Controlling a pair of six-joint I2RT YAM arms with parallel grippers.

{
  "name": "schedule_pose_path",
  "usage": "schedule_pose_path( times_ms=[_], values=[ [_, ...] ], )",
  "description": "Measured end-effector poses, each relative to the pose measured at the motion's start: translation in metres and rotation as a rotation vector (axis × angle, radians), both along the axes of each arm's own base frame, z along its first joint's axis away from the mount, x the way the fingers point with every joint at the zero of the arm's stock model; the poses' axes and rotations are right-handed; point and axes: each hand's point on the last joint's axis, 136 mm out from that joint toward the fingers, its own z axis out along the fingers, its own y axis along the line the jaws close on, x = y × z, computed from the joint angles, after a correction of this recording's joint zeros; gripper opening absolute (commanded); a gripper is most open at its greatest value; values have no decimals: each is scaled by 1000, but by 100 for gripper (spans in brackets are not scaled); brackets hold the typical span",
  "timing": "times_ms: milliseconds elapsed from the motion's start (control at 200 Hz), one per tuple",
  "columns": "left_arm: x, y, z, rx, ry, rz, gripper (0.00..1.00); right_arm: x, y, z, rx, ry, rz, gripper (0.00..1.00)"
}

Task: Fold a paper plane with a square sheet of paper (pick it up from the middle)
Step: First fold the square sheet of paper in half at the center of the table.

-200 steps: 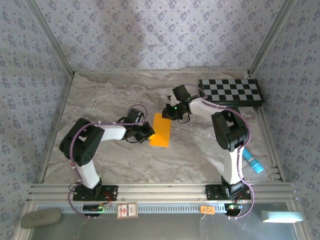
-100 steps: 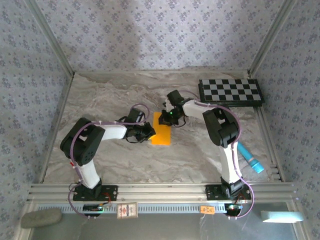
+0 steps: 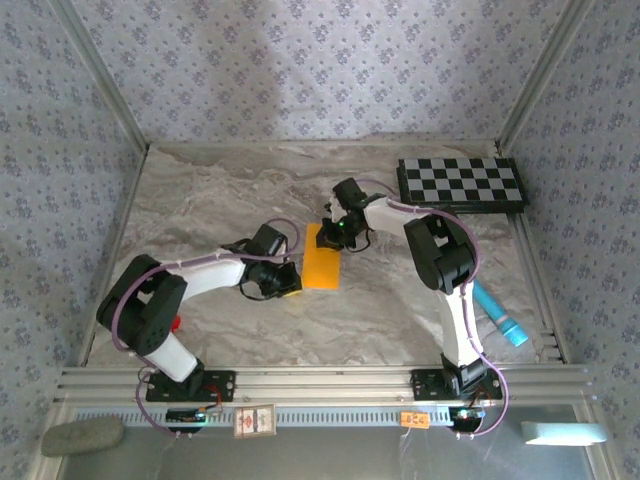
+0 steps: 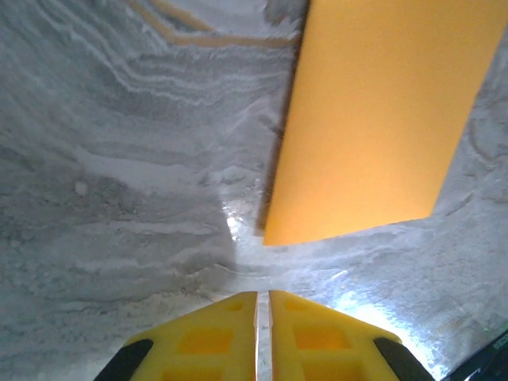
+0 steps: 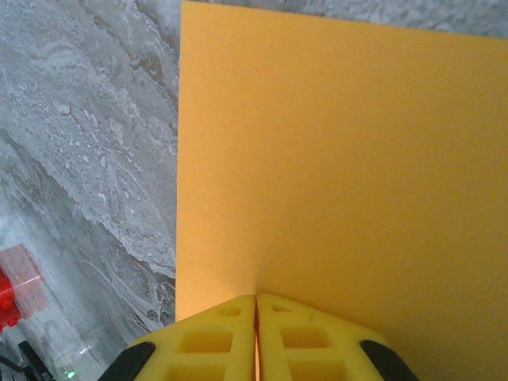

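Observation:
The square sheet of paper (image 3: 322, 268) is orange-yellow and lies as a narrow upright rectangle on the marble table, mid-centre. My right gripper (image 3: 335, 234) is at its far edge. In the right wrist view the yellow fingers (image 5: 255, 299) are pressed together with a thin orange strip of the sheet (image 5: 341, 159) showing between them. My left gripper (image 3: 289, 281) rests low by the sheet's near-left corner. Its fingers (image 4: 263, 295) are together, with only a hairline gap that shows bare table. The sheet's corner (image 4: 373, 119) lies just ahead of them, not touching.
A black-and-white checkerboard (image 3: 460, 182) lies at the back right. A blue cylinder (image 3: 501, 318) rests by the right rail. A small red piece (image 3: 176, 322) sits near the left arm's base and also appears in the right wrist view (image 5: 11, 287). Patterned walls enclose three sides.
The right gripper has come down at the sheet's far edge and closed a little. The left gripper has slid back toward the near left, off the sheet, with its elbow swinging down and left.

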Motion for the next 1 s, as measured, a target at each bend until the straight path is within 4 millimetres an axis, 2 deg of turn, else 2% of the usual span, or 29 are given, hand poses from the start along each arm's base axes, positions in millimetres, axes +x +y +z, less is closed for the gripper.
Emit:
schedule_pose_path(
  times_ms=[120,230,330,400,515,660,840,999],
  values=[
    [22,-2,20,-32,-64,34,22,1,-1,9,8,-16,-4,19],
    [45,-10,37,-70,-115,61,27,-2,-10,32,29,-47,-33,29],
    [68,-24,43,-98,-142,68,27,-5,-26,54,53,-78,-89,35],
    [83,-33,39,-102,-146,68,25,-9,-39,60,57,-84,-140,38],
    [104,-40,22,-88,-125,81,22,-24,-60,49,35,-43,-216,41],
    [120,-32,-4,-61,-85,122,20,-48,-73,29,-1,31,-264,43],
    [126,-30,-8,-69,-71,163,18,-63,-74,23,-5,65,-289,44],
    [126,-30,-12,-93,-56,207,17,-72,-67,20,7,93,-298,45]
  ],
)
